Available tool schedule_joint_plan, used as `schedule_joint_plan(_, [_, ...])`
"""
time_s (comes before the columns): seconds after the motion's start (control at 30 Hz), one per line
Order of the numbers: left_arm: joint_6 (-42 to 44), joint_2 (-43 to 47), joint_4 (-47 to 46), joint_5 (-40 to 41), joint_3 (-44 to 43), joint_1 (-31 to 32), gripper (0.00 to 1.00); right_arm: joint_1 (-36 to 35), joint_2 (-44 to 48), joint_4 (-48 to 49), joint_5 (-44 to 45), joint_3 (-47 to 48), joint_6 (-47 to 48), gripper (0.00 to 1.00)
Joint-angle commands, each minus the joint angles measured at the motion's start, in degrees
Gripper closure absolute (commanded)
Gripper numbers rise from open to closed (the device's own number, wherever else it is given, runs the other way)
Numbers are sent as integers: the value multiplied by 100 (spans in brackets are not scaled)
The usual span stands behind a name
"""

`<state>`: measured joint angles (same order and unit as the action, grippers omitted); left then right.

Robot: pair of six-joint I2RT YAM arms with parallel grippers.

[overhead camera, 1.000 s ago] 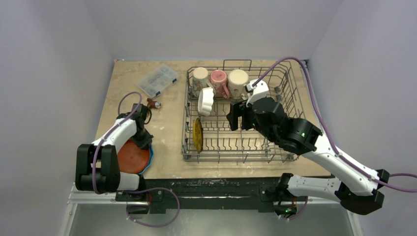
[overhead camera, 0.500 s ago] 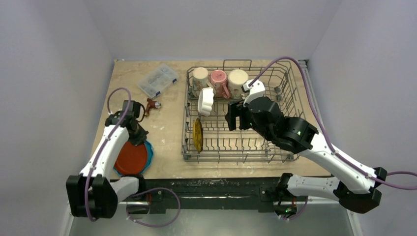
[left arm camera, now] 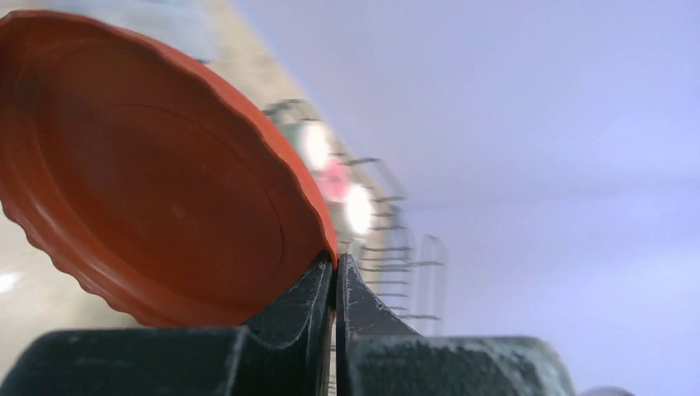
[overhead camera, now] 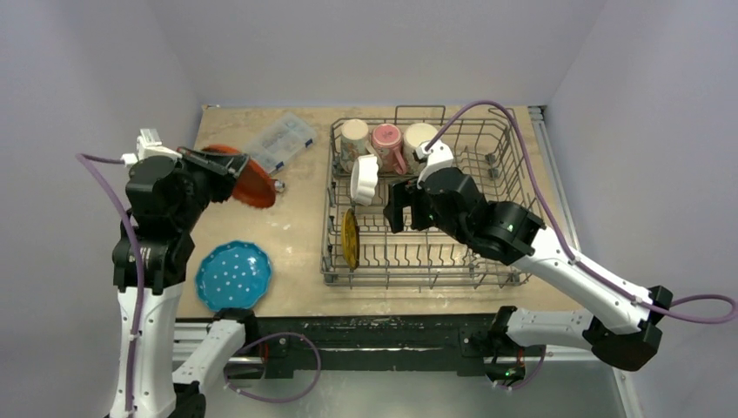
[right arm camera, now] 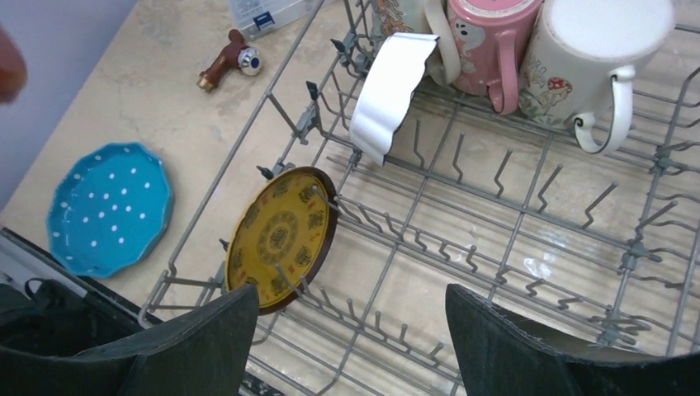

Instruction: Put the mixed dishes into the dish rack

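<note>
While the left gripper (left arm camera: 335,271) pinched the rim of the orange plate (left arm camera: 157,181) between fingers closed tight on it, the plate hung tilted in the air, clear of the table (overhead camera: 300,235), reaching out from the fingertips toward the dish rack (overhead camera: 409,279). The white-dotted blue plate (overhead camera: 232,275) lay flat on the table, well below those fingers and back toward the arm's base. The right gripper (right arm camera: 351,330) hovered over the inside of the rack with its fingers spread wide and nothing between them. Just ahead of its left finger the yellow-patterned plate (right arm camera: 281,235) stood on edge among the tines by the rack's wall. Farther ahead the small white scalloped bowl (right arm camera: 388,91) also stood on edge. Beyond the bowl a cream mug (overhead camera: 354,135), the pink mug (right arm camera: 487,41) and a second cream mug (right arm camera: 598,49) sat in a row at the rack's far end. Outside the rack, off past the left finger, the small red-brown tool (right arm camera: 227,58) lay near the clear plastic box (overhead camera: 283,139)
</note>
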<state>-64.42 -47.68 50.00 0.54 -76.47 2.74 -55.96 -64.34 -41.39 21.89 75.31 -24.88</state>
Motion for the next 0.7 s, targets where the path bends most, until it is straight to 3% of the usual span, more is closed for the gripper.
schedule_joint_plan(0.0, [-745, -273, -3112, -1488, -258, 503, 100, 181, 23, 275, -423, 342, -418, 16])
schedule_joint_plan(0.07, [-877, -518, -4265, -1900, -378, 900, 100, 481, 91, 403, -959, 350, -591, 13])
schedule_joint_plan(0.2, [-1406, -1090, -6809, -2476, -421, 1655, 100, 1840, 282, 1056, -3125, 168, -1231, 10])
schedule_joint_plan(0.37, [-1938, -1781, -8743, -2772, -621, 2294, 100, 2825, 461, 2347, -5066, -65, -2299, 8])
schedule_joint_plan(0.5, [-2288, -2196, -9937, -2832, -768, 2569, 100, 3137, 742, 4330, -5759, -623, -3956, 7])
schedule_joint_plan(0.67, [-2450, -2377, -10377, -2832, -964, 2730, 100, 3185, 775, 7233, -5566, -1421, -6173, 5])
